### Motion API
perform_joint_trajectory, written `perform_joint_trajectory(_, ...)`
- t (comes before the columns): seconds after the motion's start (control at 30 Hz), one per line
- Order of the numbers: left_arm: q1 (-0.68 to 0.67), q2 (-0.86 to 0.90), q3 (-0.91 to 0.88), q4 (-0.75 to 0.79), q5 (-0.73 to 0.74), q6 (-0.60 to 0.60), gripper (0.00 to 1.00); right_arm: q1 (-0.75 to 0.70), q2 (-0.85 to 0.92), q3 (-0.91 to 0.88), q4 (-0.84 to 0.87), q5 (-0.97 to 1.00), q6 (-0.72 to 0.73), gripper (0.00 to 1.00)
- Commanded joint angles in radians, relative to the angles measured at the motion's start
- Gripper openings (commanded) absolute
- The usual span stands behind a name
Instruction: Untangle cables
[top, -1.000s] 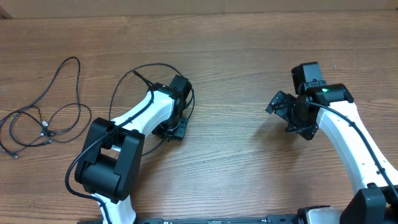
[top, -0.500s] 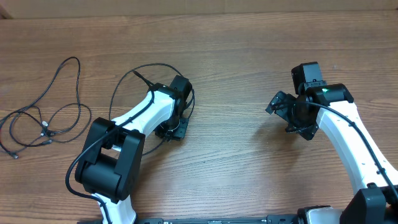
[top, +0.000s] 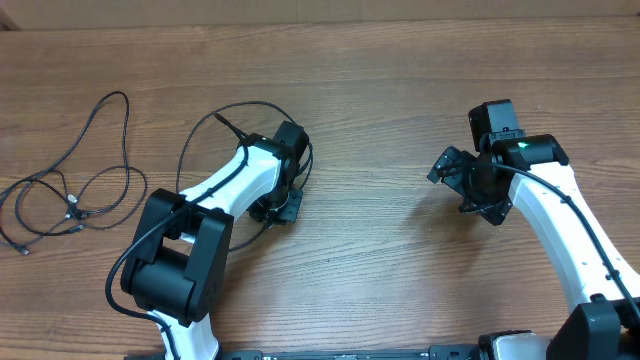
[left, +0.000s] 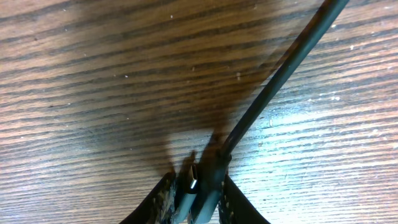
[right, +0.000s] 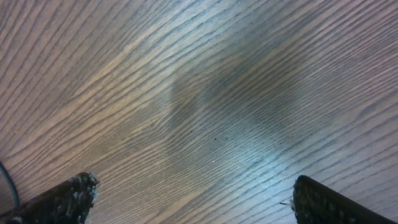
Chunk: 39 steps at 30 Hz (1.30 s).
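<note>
In the left wrist view my left gripper (left: 198, 190) is shut on the plug ends (left: 194, 179) of a black cable (left: 280, 68), which runs up and to the right over the wood. From overhead, the left gripper (top: 276, 208) sits low on the table, with a thin black cable loop (top: 200, 135) curving around its wrist. A second tangle of thin cables (top: 75, 195) with small plugs lies at the far left. My right gripper (top: 467, 188) (right: 193, 193) stands wide open over bare wood with nothing between its fingers.
The wooden table (top: 380, 90) runs to a pale back edge at the top. Both arm bases stand at the front edge. Between the two grippers there is only bare wood.
The left jaws have narrowed onto the cable's plug ends. Neither arm has shifted, and the far-left tangle lies as before.
</note>
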Motion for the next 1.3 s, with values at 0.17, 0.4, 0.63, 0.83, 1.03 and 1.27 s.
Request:
perform_joint_trajectory(0.17,-0.003,0.034,0.027,0.001,-0.041,-0.023,0.15,-0.002,-0.025,0.013,0.001,0.014,0.001,1.00)
perform_joint_trajectory(0.4,0.001,0.034,0.063,-0.007,-0.058,-0.050,0.08,-0.002,-0.025,0.013,-0.002,0.014,0.001,1.00)
perform_joint_trajectory(0.63,0.013,0.008,0.144,-0.074,-0.164,-0.084,0.04,-0.002,-0.025,0.013,-0.003,0.014,0.000,1.00)
perform_joint_trajectory(0.83,0.105,-0.076,0.227,-0.107,-0.218,-0.095,0.04,-0.002,-0.025,0.013,-0.013,0.014,0.000,1.00)
perform_joint_trajectory(1.03,0.294,-0.189,0.282,-0.107,-0.290,-0.095,0.04,-0.002,-0.025,0.013,-0.013,0.018,0.000,1.00)
perform_joint_trajectory(1.27,0.555,-0.269,0.398,-0.100,-0.422,-0.095,0.05,-0.002,-0.025,0.013,-0.013,0.018,0.000,1.00)
